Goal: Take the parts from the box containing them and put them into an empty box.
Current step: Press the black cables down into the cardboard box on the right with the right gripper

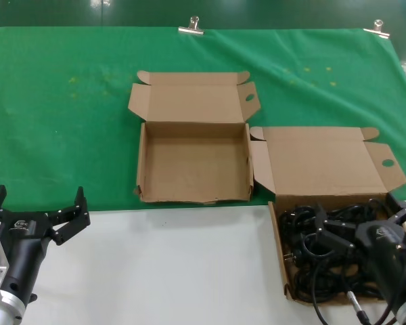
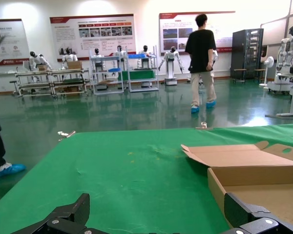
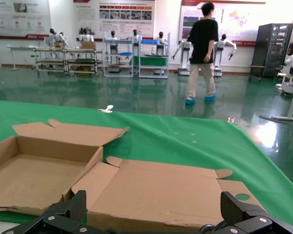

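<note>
1. the black coiled power cords with moulded plugs all lie tangled in the shallow brown cardboard mailer box with its lid folded back, so none has been moved and the first pick is the step in hand.
2. the right gripper hangs directly above those cords, jaws spread wide with nothing between them; whether a fingertip touches cable is hard to tell.
3. the empty brown cardboard box with the wavy front wall sits just beside the cord box, on its left and farther from the robot, on the green cloth.
4. the left gripper waits well left of the cord box, spread wide, idle.
5. next, probably: lower, close on one bundle, lift it free.
</note>
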You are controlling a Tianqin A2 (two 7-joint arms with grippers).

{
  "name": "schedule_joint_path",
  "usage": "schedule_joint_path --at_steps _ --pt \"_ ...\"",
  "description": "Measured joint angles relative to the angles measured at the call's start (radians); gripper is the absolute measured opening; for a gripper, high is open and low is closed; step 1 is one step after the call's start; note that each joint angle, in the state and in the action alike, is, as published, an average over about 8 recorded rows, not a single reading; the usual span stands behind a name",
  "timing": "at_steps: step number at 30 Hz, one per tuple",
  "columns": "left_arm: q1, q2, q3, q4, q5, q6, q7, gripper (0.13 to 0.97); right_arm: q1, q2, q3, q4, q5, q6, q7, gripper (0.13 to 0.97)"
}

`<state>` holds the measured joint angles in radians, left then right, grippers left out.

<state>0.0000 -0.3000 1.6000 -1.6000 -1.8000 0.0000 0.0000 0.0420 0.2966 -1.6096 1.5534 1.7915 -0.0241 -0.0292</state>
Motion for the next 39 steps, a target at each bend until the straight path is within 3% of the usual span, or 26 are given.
schedule_joint_path --at_steps 31,39 --pt "0.0 0.0 0.0 0.0 0.0 0.0 0.0 0.955 0.0 0.0 0.0 0.0 0.0 0.0 0.0 0.966" --pt "0.0 0.0 0.0 0.0 0.0 0.0 0.0 0.886 -0.003 0.01 -0.008 0.005 0.013 0.005 0.014 0.966"
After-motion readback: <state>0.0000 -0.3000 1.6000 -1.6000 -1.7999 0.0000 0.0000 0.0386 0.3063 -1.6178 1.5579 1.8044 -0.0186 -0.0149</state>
